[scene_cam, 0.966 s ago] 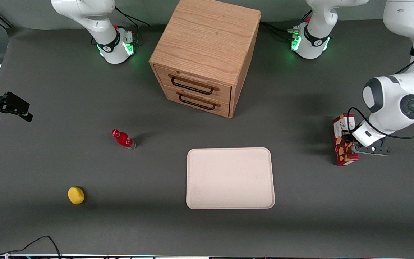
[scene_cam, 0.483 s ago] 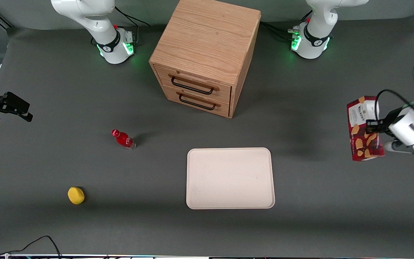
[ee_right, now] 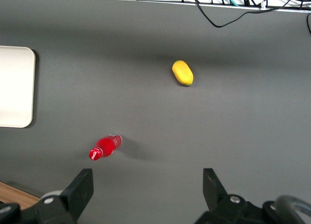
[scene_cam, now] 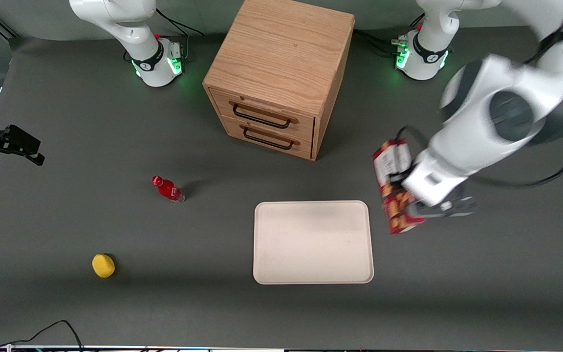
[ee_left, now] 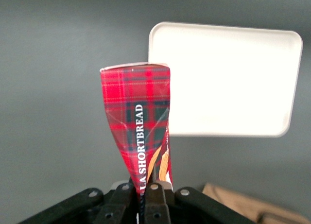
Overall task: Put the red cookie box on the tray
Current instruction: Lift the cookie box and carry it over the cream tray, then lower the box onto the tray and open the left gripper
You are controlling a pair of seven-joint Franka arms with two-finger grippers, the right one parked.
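The red cookie box, dark red with a white label and tan biscuit pictures, hangs in the air just beside the tray's edge toward the working arm's end. My left gripper is shut on it. In the left wrist view the box shows red tartan with "SHORTBREAD" and is pinched between the black fingers. The cream-white tray lies flat on the grey table, nearer the front camera than the drawer cabinet; it also shows in the left wrist view and the right wrist view.
A wooden two-drawer cabinet stands farther from the camera than the tray. A small red bottle and a yellow lemon-like object lie toward the parked arm's end. Both show in the right wrist view, the bottle and the yellow object.
The left gripper lifted the box off the table at the working arm's end, then carried it sideways toward the tray; it now hangs just beside the tray's edge.
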